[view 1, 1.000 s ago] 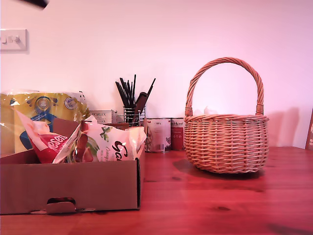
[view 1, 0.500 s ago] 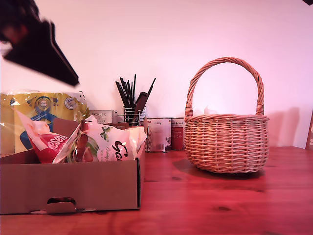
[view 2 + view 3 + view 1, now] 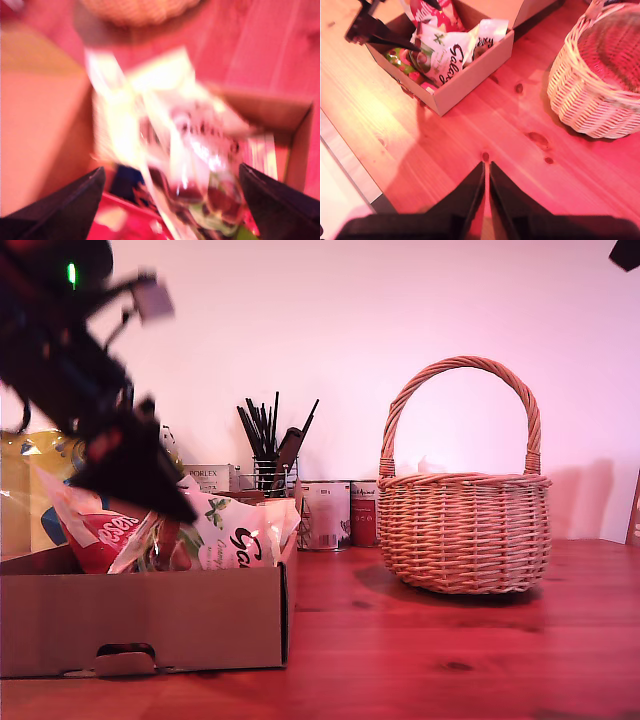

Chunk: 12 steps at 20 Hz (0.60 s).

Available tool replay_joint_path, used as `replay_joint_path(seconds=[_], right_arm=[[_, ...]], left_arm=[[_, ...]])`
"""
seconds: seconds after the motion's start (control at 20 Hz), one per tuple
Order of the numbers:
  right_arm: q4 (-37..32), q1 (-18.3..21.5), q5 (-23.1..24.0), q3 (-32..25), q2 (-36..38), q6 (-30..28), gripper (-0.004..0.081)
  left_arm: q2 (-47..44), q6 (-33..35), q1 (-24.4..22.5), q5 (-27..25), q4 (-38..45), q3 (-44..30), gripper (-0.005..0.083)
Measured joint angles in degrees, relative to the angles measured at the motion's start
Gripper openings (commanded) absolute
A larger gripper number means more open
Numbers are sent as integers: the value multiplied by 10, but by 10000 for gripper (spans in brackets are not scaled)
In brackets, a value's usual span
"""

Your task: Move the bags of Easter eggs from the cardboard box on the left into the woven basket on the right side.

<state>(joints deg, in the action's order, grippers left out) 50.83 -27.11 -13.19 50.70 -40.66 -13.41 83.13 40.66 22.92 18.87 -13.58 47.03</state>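
The cardboard box [image 3: 150, 620] stands at the exterior view's left. Leaning in it are a red-and-white bag [image 3: 100, 535] and a white bag with green leaves [image 3: 235, 535]. My first gripper [image 3: 165, 502] hangs open just above these bags. Its wrist view is blurred and shows the white bag [image 3: 190, 130] between its spread fingers [image 3: 65, 200]. The woven basket [image 3: 462, 530] sits at the exterior view's right. My second gripper [image 3: 486, 190] is shut on nothing, high over the table. From there it sees the box [image 3: 470, 75], the basket [image 3: 590, 100] and the first arm [image 3: 362, 27].
Behind the box stands a yellow-and-blue towel pack [image 3: 20, 470]. A holder of black utensils [image 3: 268, 455], a small white carton [image 3: 210, 478] and two tins [image 3: 325, 515] line the wall. The table's edge [image 3: 350, 165] runs near the box. Bare red wood lies between box and basket.
The first arm has come down from the exterior view's upper left to just over the bags in the box. The second arm's tip now shows at that view's top right corner.
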Motion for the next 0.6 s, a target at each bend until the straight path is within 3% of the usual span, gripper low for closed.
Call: replay_joint_path(seconds=[0.2, 0.5, 0.6], right_arm=[[-1, 0, 0, 0, -1, -2, -13], [-1, 0, 0, 0, -1, -2, -13], [-1, 0, 0, 0, -1, -2, -13]], left_arm=[[55, -4, -10, 29, -1, 0, 787], [59, -14, 1, 57, -1, 0, 778], [59, -14, 6, 59, -1, 0, 691]])
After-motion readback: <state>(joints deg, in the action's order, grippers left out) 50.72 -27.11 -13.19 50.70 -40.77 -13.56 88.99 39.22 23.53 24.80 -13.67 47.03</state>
